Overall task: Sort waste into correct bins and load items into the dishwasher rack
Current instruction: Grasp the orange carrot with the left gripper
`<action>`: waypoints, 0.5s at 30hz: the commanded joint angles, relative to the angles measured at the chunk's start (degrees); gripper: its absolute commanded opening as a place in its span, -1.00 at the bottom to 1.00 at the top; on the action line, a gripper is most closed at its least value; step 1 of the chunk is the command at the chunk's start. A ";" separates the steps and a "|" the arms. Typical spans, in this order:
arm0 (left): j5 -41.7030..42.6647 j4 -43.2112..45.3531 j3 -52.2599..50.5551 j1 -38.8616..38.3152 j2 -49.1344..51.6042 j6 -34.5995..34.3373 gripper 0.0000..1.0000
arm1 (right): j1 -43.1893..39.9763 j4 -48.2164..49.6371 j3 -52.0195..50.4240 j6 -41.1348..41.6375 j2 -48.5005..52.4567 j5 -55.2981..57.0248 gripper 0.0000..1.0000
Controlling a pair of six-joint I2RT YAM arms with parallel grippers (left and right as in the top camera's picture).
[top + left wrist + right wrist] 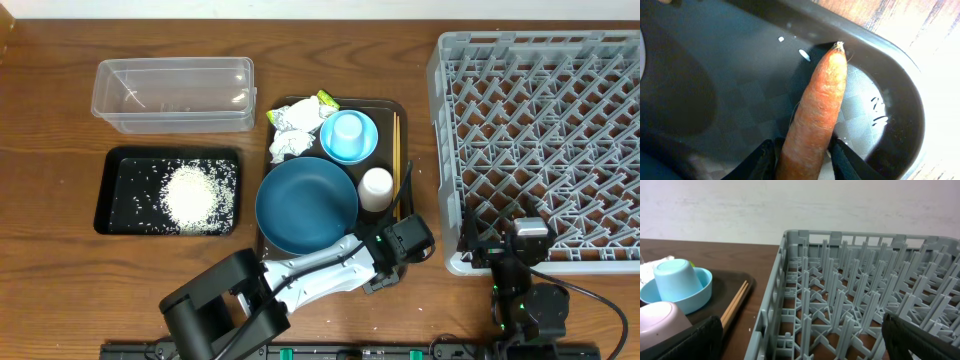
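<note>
Overhead view: find the left gripper (pixel 390 265) down at the near right corner of the large brown rectangular serving tray (pixel 400 108), with the big dark-blue round bowl (pixel 305 205) just to its left and the white cup (pixel 376 188) just ahead of it; cannot see the carrot from up here, hidden under the wrist. Note the shallow black rectangular tray (pixel 105 190) holding the white rice heap (pixel 195 195) well off to that gripper's left, beyond the bowl, likely the right home for food scraps, and the clear plastic rectangular tub (pixel 100 100) farther ahead and left. Left wrist view: see the small orange carrot (pixel 815 110) lying on the serving tray floor, thick end between the fingers (pixel 760 162), tip pointing away toward the rounded corner; pads either side of it, still closing, not yet clamped. Squeeze firmly before lifting, since tapered and smooth, likely to slide forward; lift straight up, clear the tray lip and the bowl rim, then carry left. Right wrist view: right gripper (pixel 802 347) with jaws wide apart, holding nothing, at the near edge of the large grey plastic pegged rack (pixel 785 245); leave there, out of the path.
</note>
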 commanded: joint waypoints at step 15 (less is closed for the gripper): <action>-0.87 -0.39 0.46 0.11 -0.24 -0.55 -0.47 | -0.66 -0.20 -0.13 0.79 -0.09 0.15 0.99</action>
